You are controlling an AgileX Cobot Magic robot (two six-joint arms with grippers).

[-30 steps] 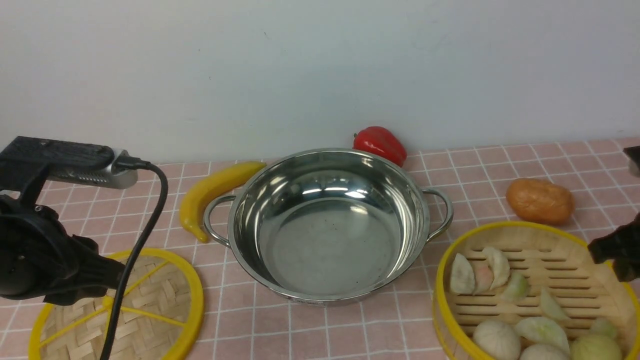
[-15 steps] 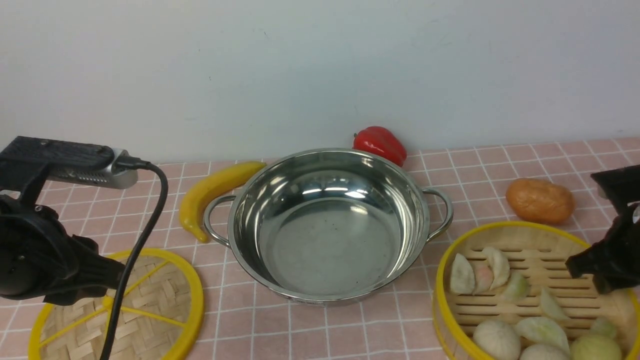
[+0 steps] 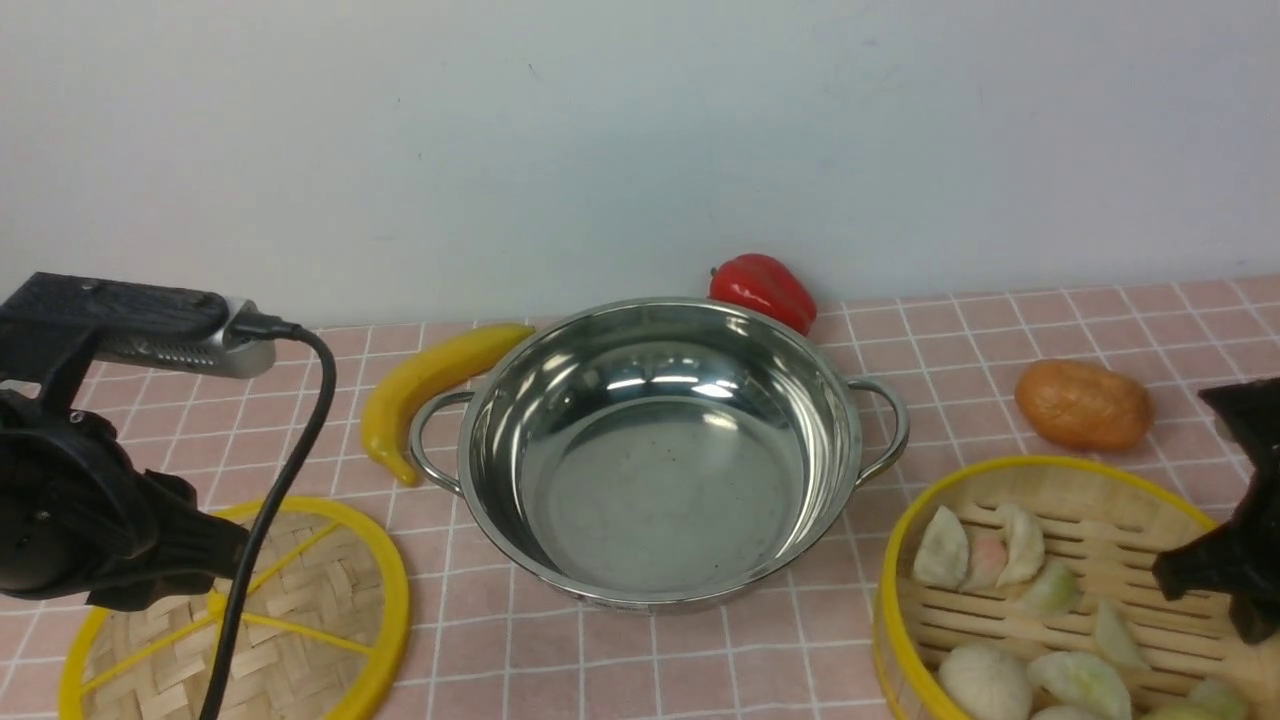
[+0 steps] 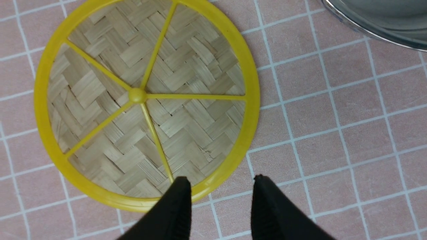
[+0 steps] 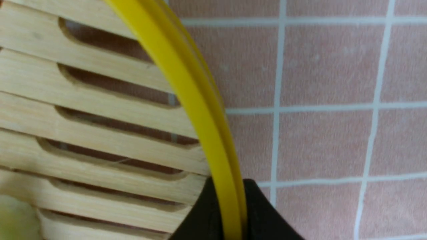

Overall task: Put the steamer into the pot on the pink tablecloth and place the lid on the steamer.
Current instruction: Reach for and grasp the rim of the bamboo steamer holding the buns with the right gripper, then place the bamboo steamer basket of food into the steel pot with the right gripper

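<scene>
The shiny steel pot [image 3: 468,440] stands empty in the middle of the pink tablecloth [image 3: 1000,340]. At the front right sits the steamer [image 3: 1080,535], a bamboo basket holding dumplings and buns. My right gripper [image 3: 1205,575] is at its right side. In the right wrist view the two black fingers of the right gripper [image 5: 228,182] press on either side of the steamer's yellow rim [image 5: 186,86]. The woven lid [image 3: 310,620] lies flat at the front left. My left gripper [image 4: 222,180] is open above the lid's [image 4: 146,96] edge, one finger over the rim and one over the cloth.
A yellow banana [image 3: 430,385] lies by the pot's left handle. A red pepper [image 3: 762,288] sits behind the pot against the wall. A brown roll [image 3: 1083,405] lies behind the steamer. A black cable [image 3: 290,440] hangs from my left arm across the lid.
My right gripper has come in from the right, dropped to the steamer's rim and closed on it. The steamer has shifted slightly right and nearer. The left arm has not moved.
</scene>
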